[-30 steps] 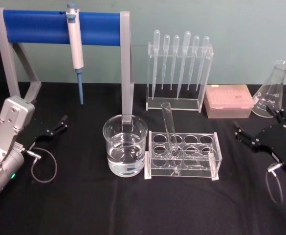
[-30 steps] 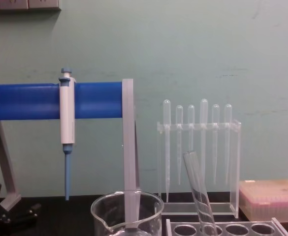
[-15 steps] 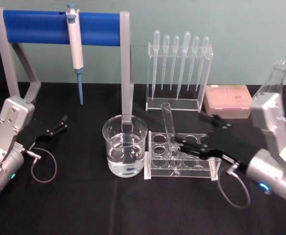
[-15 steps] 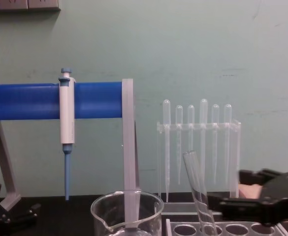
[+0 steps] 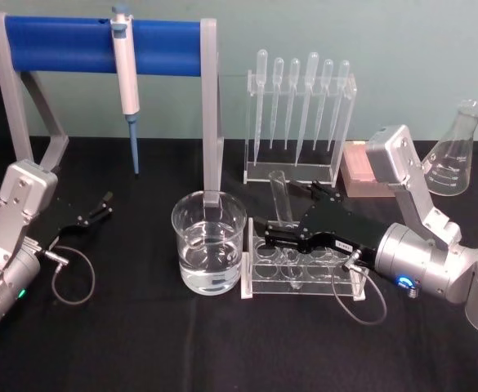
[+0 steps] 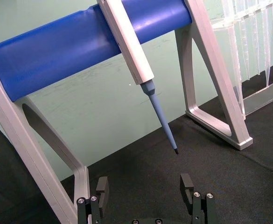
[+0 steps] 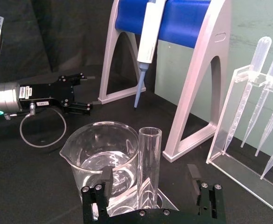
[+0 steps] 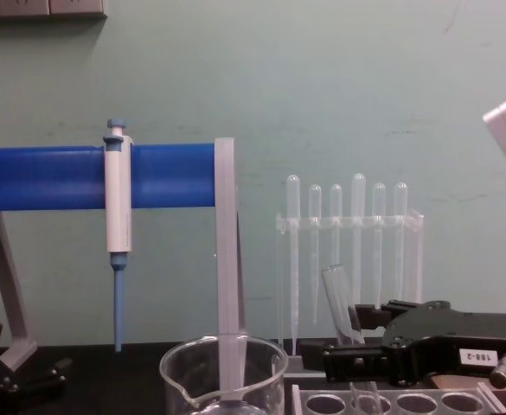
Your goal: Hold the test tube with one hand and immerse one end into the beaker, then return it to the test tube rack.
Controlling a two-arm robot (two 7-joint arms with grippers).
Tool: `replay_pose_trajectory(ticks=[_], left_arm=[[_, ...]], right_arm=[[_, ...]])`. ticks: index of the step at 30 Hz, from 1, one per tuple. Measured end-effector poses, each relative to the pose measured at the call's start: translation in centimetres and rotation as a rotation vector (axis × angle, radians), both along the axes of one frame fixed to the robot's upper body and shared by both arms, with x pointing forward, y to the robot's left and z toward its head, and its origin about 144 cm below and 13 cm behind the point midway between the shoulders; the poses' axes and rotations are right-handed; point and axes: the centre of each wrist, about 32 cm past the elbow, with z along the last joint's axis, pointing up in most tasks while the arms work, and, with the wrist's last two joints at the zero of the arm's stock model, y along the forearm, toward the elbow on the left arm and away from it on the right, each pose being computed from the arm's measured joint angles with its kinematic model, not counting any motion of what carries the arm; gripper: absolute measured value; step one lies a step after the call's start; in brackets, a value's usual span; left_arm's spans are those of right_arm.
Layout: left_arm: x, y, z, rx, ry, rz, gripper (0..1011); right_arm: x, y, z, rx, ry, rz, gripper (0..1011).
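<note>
Test tube [image 5: 281,200] leans in rack [image 5: 358,274]; right tool [image 7: 150,176], stretched flat, spread around it, covers its lower part. Left tool [image 6: 144,185] parked, spread.

Bright blue bar [image 5: 75,45] across upper left, white-and-blue pipette [image 5: 125,73], my black right gripper [image 7: 150,173] with its white label [image 8: 476,355], clear colourless test tube [image 5: 280,196] and beaker [image 5: 209,245], pink box [image 5: 357,175] at right, black cloth [image 5: 140,343], pale green wall [image 5: 402,49].
</note>
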Motion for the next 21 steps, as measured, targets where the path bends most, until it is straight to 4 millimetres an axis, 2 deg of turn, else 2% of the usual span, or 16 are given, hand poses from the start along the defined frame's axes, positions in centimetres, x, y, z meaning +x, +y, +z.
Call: replay_pose_trajectory(ticks=[8,9,12,13,21], left_arm=[[0.0,0.0,0.0,0.0,0.0,0.0,1000],[0.0,0.0,0.0,0.0,0.0,0.0,1000],[0.0,0.0,0.0,0.0,0.0,0.0,1000],[0.0,0.0,0.0,0.0,0.0,0.0,1000],[0.0,0.0,0.0,0.0,0.0,0.0,1000]], right_arm=[[0.15,0.24,0.45,-0.015,0.007,0.001,862],[0.11,0.26,0.55,-0.017,0.006,0.001,802],[0.02,0.25,0.73,-0.016,0.006,-0.001,748],[0.01,0.25,0.78,-0.016,0.006,-0.002,692],[-0.39,0.13,0.88,0.001,0.005,-0.005,447]])
